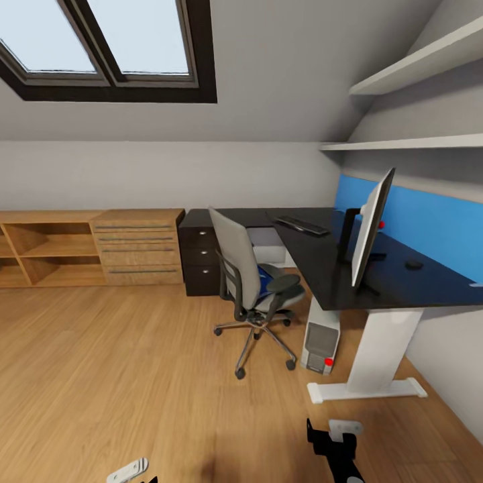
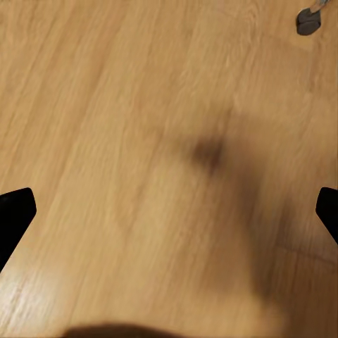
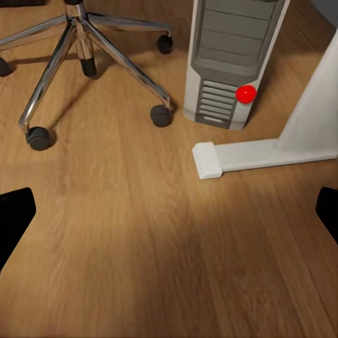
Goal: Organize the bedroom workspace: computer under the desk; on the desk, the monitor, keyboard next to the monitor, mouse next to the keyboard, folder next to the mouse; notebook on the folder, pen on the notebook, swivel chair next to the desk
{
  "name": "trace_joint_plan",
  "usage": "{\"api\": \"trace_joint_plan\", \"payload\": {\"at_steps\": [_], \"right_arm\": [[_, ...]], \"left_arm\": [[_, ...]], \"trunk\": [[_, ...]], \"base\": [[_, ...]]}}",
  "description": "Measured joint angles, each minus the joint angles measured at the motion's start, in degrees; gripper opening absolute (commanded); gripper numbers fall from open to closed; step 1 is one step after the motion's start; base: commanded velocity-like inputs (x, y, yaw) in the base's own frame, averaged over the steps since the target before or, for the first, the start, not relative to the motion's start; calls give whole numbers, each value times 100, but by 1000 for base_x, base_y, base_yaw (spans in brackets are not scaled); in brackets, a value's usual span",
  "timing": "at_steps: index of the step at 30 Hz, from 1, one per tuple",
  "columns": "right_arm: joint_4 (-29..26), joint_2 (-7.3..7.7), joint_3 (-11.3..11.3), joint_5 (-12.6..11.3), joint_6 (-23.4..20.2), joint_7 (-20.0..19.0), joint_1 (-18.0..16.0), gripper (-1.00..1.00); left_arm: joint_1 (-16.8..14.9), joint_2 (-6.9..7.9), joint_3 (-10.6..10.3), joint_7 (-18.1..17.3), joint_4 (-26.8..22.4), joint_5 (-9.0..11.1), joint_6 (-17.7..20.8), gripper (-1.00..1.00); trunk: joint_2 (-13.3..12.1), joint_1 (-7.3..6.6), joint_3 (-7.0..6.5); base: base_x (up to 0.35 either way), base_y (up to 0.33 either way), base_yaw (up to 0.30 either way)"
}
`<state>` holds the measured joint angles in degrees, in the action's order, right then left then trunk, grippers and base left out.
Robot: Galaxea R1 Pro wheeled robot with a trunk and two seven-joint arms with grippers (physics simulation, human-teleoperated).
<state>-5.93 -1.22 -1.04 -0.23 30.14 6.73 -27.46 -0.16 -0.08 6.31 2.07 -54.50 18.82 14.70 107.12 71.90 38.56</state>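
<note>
Nearest, the right gripper (image 3: 169,211) and left gripper (image 2: 169,211) hang low over the wooden floor (image 1: 121,376), each with its fingers spread wide and empty, judging by the dark tips at the edges of both wrist views. Beyond them, one computer (image 1: 320,342) already stands under the counter (image 1: 335,261), beside its white leg (image 1: 379,352), so that step looks done. One swivel chair (image 1: 251,285) sits close to the counter with something blue on its seat, likely the one folder (image 1: 270,280), not yet moved. On the counter: one monitor (image 1: 370,228) upright, one mouse (image 1: 414,265) past it near the blue back panel (image 1: 429,231), one keyboard (image 1: 302,225) farther along, well apart from both. Keyboard and mouse look still to be regrouped; I cannot spot notebook or pen
</note>
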Motion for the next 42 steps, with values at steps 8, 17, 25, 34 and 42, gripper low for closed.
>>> {"api": "trace_joint_plan", "payload": {"at_steps": [8, 17, 25, 34, 42], "right_arm": [[1, 1, -1, 259, 4, -10, 0, 100], [8, 1, -2, 316, 5, -9, 0, 100], [9, 1, -2, 316, 5, -9, 0, 100], [9, 1, -2, 316, 5, -9, -1, 100], [9, 1, -2, 316, 5, -9, 2, 100]], "left_arm": [[0, 0, 0, -18, -4, 8, -89, 100], [0, -11, -26, 7, 3, 0, -408, 100], [0, -8, -25, 16, 3, 0, -414, 100], [0, -14, -29, 26, 6, 0, -414, 100], [0, -16, -61, 27, 20, 0, -415, 100]], "trunk": [[0, 1, 0], [239, 132, 107], [560, 308, 251], [921, 506, 412], [1242, 681, 556]], "base": [[14, 0, 0], [0, 0, 0], [0, 0, 0], [0, 0, 0], [0, 0, 0]]}}
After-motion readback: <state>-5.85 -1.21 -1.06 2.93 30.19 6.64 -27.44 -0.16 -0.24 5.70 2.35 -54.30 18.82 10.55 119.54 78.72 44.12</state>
